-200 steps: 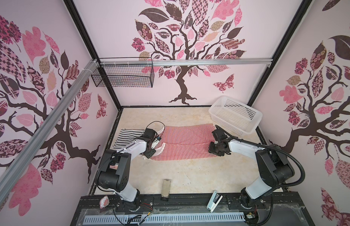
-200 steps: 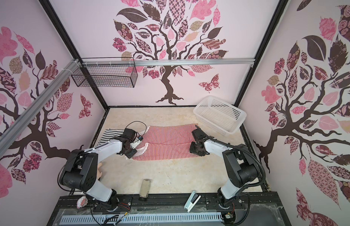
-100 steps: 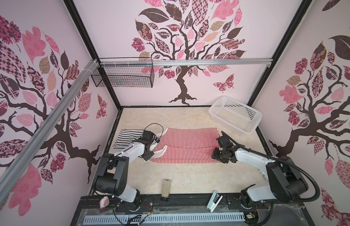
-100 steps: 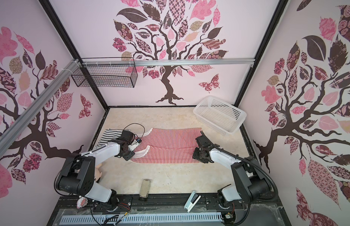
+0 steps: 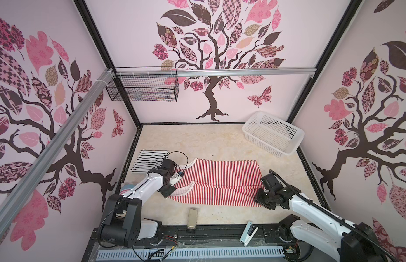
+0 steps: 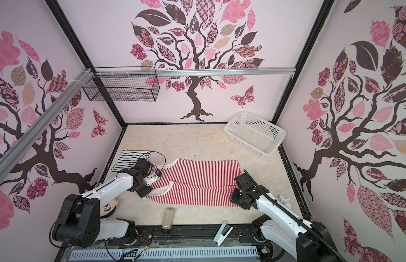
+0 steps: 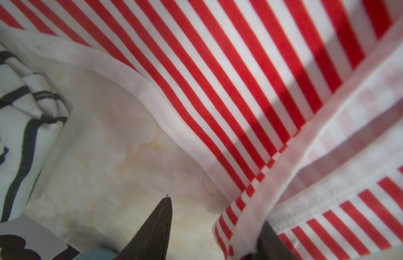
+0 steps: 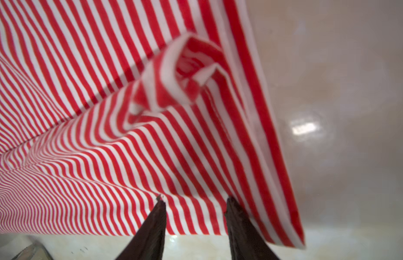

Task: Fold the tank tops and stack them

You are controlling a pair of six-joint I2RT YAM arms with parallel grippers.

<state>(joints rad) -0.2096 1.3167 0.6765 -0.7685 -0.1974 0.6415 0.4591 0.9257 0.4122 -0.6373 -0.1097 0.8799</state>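
The red-white top (image 5: pixel 220 181) lies spread in the middle of the table (image 5: pixel 197 140). Its white strap rests against one finger of the left gripper (image 7: pixel 215 211), and its hem corner lies behind the tips of the right gripper (image 8: pixel 193 202). Both pairs of jaws stand about half apart and pinch nothing. The black-white top (image 5: pixel 149 160) lies folded by the left wall. We count two tops, two grippers and two baskets (image 5: pixel 295 136).

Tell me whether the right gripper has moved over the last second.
Yes. In both top views the right gripper has moved toward the near edge of the table, farther from the white basket.
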